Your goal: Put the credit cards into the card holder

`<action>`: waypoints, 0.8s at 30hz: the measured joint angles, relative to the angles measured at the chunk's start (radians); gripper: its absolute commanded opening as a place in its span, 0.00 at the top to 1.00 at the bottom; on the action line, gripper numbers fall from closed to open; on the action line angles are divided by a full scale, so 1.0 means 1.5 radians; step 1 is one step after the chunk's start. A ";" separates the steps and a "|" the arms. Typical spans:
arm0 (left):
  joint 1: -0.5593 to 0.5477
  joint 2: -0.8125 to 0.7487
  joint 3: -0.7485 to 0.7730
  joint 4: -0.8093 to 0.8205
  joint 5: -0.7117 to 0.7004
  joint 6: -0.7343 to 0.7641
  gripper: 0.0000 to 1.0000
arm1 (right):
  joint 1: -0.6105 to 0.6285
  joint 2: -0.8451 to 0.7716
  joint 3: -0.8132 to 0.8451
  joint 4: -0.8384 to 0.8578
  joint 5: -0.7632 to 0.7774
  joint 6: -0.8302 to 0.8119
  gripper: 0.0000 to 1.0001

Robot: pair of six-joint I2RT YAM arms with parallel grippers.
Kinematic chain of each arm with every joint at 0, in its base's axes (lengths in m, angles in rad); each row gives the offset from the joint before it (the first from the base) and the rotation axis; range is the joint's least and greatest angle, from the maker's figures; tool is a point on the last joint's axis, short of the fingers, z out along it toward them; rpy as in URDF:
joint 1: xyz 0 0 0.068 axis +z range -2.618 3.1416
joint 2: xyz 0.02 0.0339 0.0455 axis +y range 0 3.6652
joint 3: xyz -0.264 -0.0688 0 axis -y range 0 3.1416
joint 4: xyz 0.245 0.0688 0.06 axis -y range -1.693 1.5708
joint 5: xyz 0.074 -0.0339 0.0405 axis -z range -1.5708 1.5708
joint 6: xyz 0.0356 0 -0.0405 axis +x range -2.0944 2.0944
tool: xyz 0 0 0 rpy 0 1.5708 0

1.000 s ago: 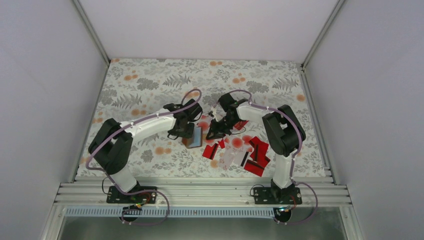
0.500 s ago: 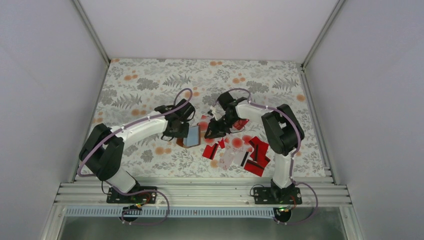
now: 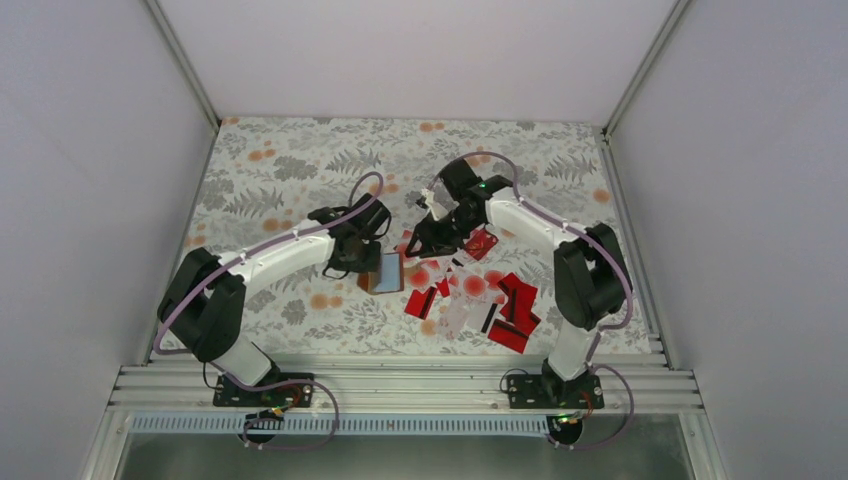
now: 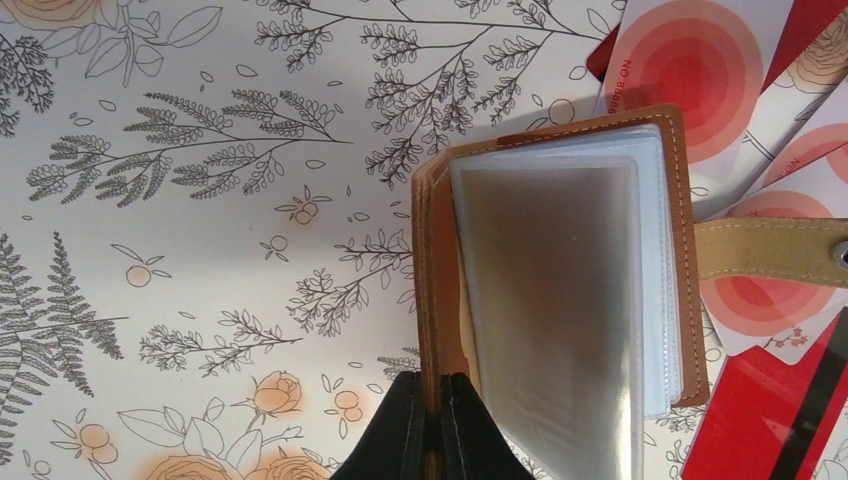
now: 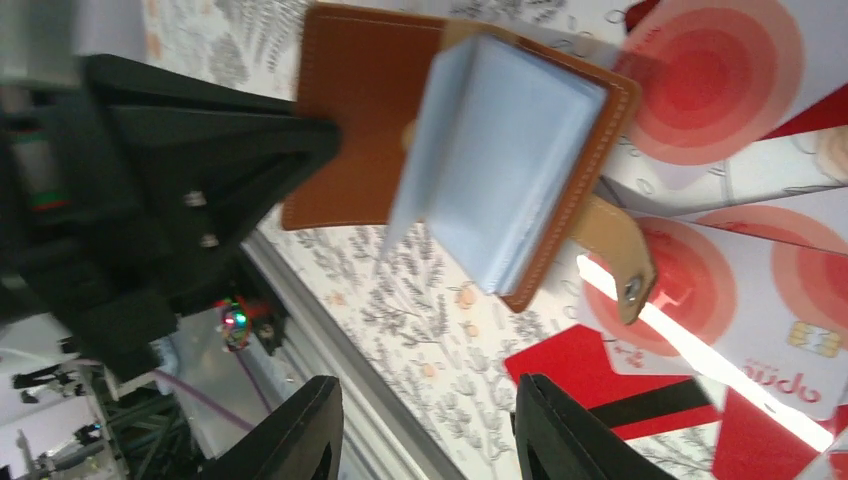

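The brown card holder [image 3: 384, 272] lies open on the floral cloth, its pale plastic sleeves [image 4: 560, 300] fanned upward. My left gripper [image 4: 432, 388] is shut on the edge of the holder's raised brown cover [image 4: 440, 250]. My right gripper [image 5: 430, 400] hovers open and holds nothing, just right of the holder [image 5: 365, 110] and above the cards. The credit cards [image 3: 480, 300] lie scattered to the holder's right. Some are white with red blotches [image 4: 690, 60] [image 5: 740, 80], others solid red with a dark stripe [image 4: 770, 420] [image 5: 600, 380].
The holder's tan strap with a snap [image 4: 770, 250] [image 5: 622, 255] lies over the white cards. The left arm's black wrist [image 5: 150, 150] fills the left of the right wrist view. An aluminium rail [image 3: 400, 385] runs along the near edge, and white walls enclose the table.
The left gripper has closed on the holder's cover and drawn it slightly left. The right gripper has opened and pulled back, up and away from the holder.
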 measured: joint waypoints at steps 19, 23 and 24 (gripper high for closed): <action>0.001 -0.020 -0.021 0.031 0.053 -0.003 0.98 | 0.049 0.098 -0.030 0.126 -0.042 0.118 0.95; 0.001 -0.030 -0.029 0.036 0.063 -0.003 0.98 | 0.058 0.124 -0.027 0.137 -0.043 0.123 0.95; 0.001 -0.031 -0.031 0.036 0.064 -0.003 0.98 | 0.062 0.131 -0.021 0.137 -0.044 0.123 0.95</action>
